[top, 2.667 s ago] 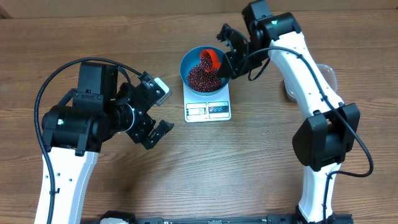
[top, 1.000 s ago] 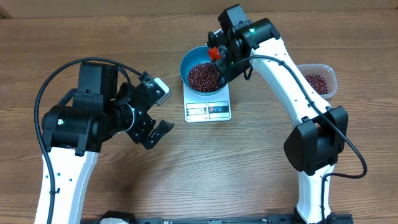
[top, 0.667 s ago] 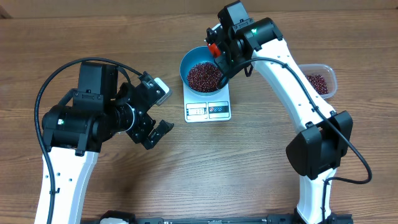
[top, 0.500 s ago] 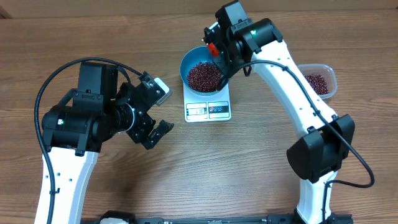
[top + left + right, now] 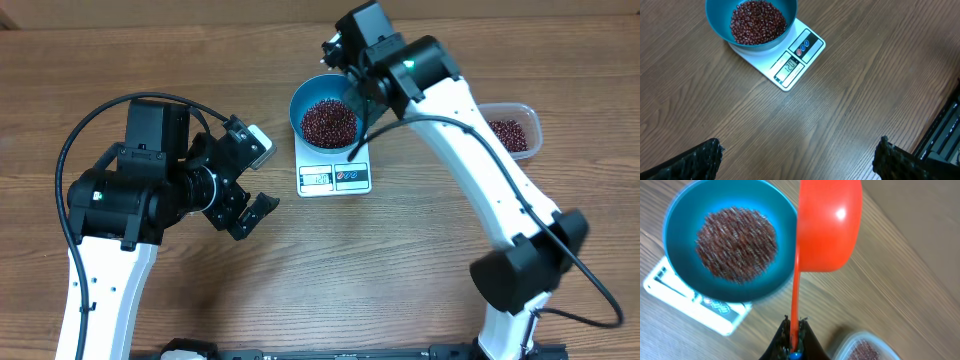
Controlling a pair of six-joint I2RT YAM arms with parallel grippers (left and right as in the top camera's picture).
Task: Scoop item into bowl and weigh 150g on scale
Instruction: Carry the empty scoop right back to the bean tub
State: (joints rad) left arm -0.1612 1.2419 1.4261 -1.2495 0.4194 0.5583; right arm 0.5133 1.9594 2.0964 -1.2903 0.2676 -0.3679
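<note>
Found the small flat white square scale point(image 5: 336, 178) near the middle of the brown wooden table point(image 5: 400, 260), display strip along the edge nearest the arms' bases. Saw the round, deep, bright blue bowl point(image 5: 297, 105) seated on that scale, covering its far part and overhanging the far edge. Noted the loose heap of tiny dark red-brown beans point(image 5: 328, 121) inside the bowl, so directly over the scale. Could not read the lit digits on the scale's display with any certainty.

Caught the right gripper point(image 5: 792, 342) pinched tight on the thin handle of a bright orange plastic scoop point(image 5: 830, 225), raised off the far right of the scale and just beside the bowl's rim. Saw only the scoop's rounded outer side from the wrist view; could not tell whether anything lay in it.

Spotted the left gripper point(image 5: 256, 178) well to the left of the scale, jaws spread wide with nothing between them, only bare wood below.

Made out a clear rectangular plastic tub point(image 5: 512, 132) well to the right of the scale, with more of the same beans in it.
</note>
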